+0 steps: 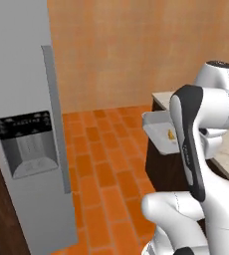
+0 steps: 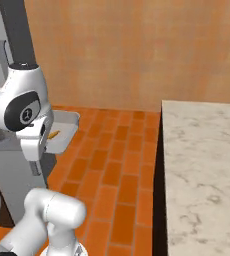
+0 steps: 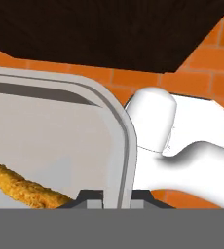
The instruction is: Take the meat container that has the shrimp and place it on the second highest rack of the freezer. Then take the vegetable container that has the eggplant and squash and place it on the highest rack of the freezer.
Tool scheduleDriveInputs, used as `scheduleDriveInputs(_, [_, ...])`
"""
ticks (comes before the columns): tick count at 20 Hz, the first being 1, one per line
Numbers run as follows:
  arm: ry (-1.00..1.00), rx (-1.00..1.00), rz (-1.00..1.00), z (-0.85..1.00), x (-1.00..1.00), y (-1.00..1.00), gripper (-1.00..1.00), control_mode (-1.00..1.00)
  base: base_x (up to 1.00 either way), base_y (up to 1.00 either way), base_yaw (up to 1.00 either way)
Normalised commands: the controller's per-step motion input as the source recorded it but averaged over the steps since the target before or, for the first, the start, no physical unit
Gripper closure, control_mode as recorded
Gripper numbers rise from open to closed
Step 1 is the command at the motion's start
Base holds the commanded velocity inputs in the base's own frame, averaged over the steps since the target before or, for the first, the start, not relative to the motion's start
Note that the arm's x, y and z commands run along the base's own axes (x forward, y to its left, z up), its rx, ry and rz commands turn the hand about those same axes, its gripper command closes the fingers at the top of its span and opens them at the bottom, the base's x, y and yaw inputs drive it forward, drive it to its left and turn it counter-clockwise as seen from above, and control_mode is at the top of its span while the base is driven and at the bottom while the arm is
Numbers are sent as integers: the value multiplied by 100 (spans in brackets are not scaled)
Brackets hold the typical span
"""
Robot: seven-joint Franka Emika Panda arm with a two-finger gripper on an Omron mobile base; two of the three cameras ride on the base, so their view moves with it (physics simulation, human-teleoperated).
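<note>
Clamped on the rim of the grey meat container, the hand has its two dark fingertips pressed close together on either side of the tray's near wall, as the hand view shows. Inside the tray lies the shrimp, an orange, crumbly curved piece close to the gripped edge. In the left base view the container is held up in the air above the orange tiled floor, just in front of the dark cabinet under the marble bench. In the right base view the tray sits level beside the arm's wrist, shrimp visible in it. To the left stands the freezer, its door shut, with the long grey handle and a dispenser panel facing the room, well apart from the tray.
</note>
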Motion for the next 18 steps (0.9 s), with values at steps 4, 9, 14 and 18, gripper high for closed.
scheduleDriveInputs(4, [0,0,0,0,0,0,100,100,100,-37,0])
scheduleDriveInputs(9, [0,0,0,0,0,0,100,100,100,-20,1])
scheduleDriveInputs(14, [0,0,0,0,0,0,100,100,100,-26,7])
scheduleDriveInputs(18, [0,0,0,0,0,0,100,100,100,-24,8])
